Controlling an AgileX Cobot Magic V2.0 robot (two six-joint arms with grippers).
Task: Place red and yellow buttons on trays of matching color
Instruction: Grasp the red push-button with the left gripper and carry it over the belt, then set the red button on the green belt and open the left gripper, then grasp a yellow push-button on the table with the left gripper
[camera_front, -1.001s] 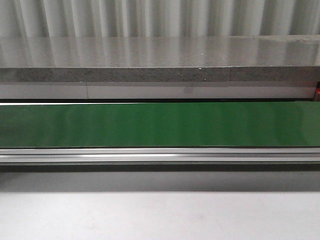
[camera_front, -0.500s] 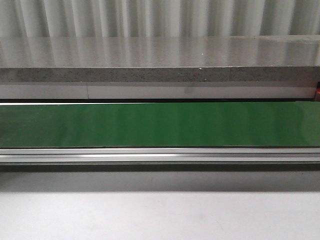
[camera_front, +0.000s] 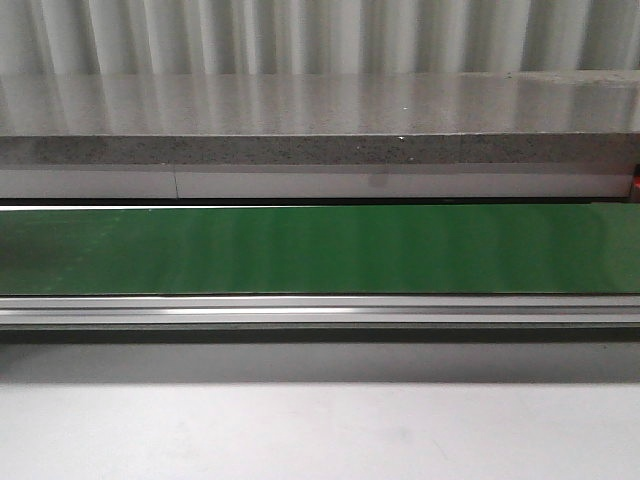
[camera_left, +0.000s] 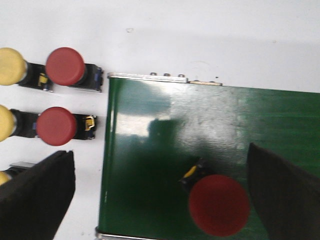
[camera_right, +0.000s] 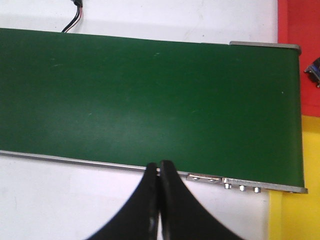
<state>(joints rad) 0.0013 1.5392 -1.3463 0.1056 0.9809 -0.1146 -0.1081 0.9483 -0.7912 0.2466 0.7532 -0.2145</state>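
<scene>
Biggest thing on show is the green belt (camera_front: 320, 250), running bare across the middle of the front view with no button on that stretch, white counter (camera_front: 320, 430) below it. Over at the belt's end in the left wrist view, a red button (camera_left: 219, 205) sits on the green, lower centre of the frame, between the fingers of the left claw (camera_left: 165, 195), which is spread wide and holds nothing. If that belt runs, I'd say the button rides off unattended, and a careless closing could tip it on its round cap. At the upper left, on the counter beside the belt, wait two more red buttons (camera_left: 65, 66) and the yellow buttons (camera_left: 10, 66). In the right wrist view, the right claw (camera_right: 159, 170) hangs at the belt's near rail, lower centre, fingers pressed together and empty; a pinched claw can't catch an arriving button. Red tray (camera_right: 300, 30) upper right, yellow tray (camera_right: 295, 220) lower right; a mix-up is possible. No readable writing or brand anywhere.
</scene>
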